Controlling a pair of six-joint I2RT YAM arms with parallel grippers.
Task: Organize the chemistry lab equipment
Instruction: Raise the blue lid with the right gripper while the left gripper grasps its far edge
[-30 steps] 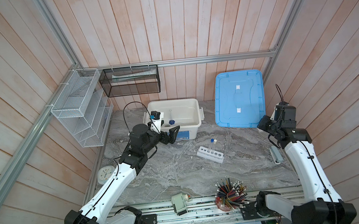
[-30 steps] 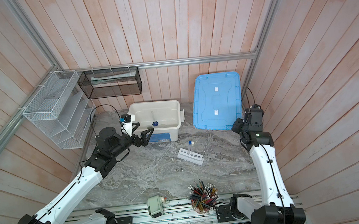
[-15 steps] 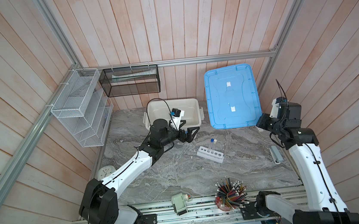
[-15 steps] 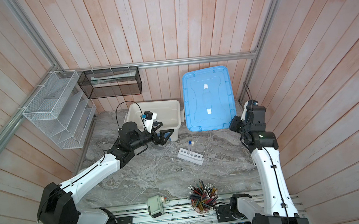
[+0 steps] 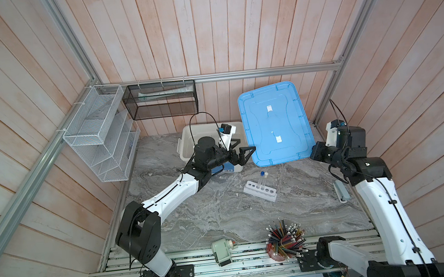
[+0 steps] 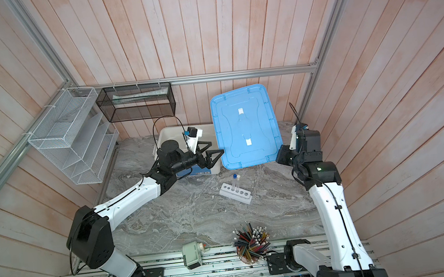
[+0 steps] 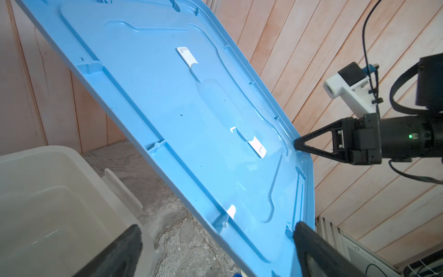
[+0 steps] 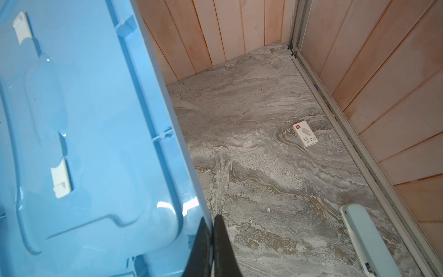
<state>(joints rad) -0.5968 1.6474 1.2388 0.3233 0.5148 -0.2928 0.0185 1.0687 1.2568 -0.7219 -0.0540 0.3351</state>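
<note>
The blue lid (image 5: 275, 123) (image 6: 244, 126) hangs tilted above the table beside the white bin (image 5: 187, 137) (image 6: 165, 133). My right gripper (image 5: 314, 152) (image 8: 212, 223) is shut on the lid's (image 8: 84, 120) right edge near its front corner. My left gripper (image 5: 247, 145) (image 6: 217, 147) (image 7: 215, 227) is open over the bin's (image 7: 48, 167) right end, its fingers straddling the lid's (image 7: 191, 108) left edge. Further forward, the white rack (image 5: 259, 192) (image 6: 234, 193) holds two upright clear test tubes (image 5: 262, 181) (image 6: 236, 183), one blue-capped and one white-capped.
A red cup of pencils (image 5: 283, 241) and a pale green sharpener (image 5: 222, 251) stand at the front edge. A pale oblong device (image 5: 341, 191) (image 8: 366, 239) and a small white box (image 8: 305, 133) lie by the right wall. A wire shelf (image 5: 98, 134) and a black mesh basket (image 5: 160, 100) hang at the back left.
The right gripper has lifted the blue lid and carried it left toward the bin. The left arm has stretched right, bringing its open gripper to the lid's left edge.
</note>
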